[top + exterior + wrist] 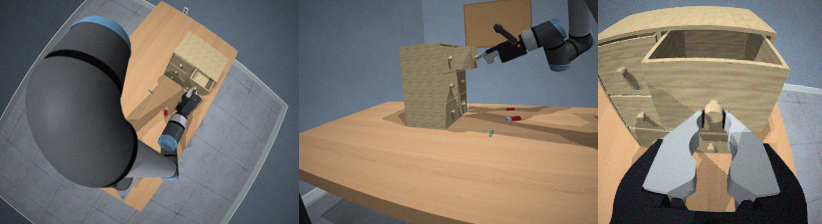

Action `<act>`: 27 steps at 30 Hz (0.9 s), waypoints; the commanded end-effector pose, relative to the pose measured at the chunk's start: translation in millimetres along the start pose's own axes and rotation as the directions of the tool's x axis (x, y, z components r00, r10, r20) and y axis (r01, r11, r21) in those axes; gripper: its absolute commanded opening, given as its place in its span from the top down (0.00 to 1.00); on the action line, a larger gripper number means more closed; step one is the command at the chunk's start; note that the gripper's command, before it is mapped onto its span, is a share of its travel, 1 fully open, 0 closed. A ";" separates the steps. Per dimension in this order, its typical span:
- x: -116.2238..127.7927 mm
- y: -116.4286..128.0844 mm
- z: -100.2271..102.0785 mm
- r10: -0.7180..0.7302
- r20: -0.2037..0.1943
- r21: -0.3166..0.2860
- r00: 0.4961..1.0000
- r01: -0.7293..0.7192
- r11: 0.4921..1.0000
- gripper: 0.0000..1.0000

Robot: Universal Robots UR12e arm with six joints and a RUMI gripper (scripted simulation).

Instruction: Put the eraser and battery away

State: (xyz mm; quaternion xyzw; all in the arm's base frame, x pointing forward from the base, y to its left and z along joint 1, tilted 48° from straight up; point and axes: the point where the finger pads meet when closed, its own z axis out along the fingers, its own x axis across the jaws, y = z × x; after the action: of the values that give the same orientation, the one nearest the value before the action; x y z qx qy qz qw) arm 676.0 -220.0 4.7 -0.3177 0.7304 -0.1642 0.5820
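Wooden knob [712,111] of the pale chest's [423,90] pulled-out top right drawer [718,75] sits pinched in your grey two-jaw claw [712,150]

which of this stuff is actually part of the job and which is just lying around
Part of the job: chest; open top right drawer, its knob gripped by the tool; shut top left drawer.

Loose on the table, too small to name: green piece, near red piece, far red piece. Probably two are the eraser and battery, one a spare.
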 end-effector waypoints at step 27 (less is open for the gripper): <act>0.2 -0.2 -1.1 -0.001 0.000 0.001 1.000 0.001 1.000 0.80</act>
State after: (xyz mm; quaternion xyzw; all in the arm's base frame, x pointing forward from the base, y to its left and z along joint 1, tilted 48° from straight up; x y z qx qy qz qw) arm 675.7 -220.0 4.7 -0.3177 0.7303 -0.1642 0.5820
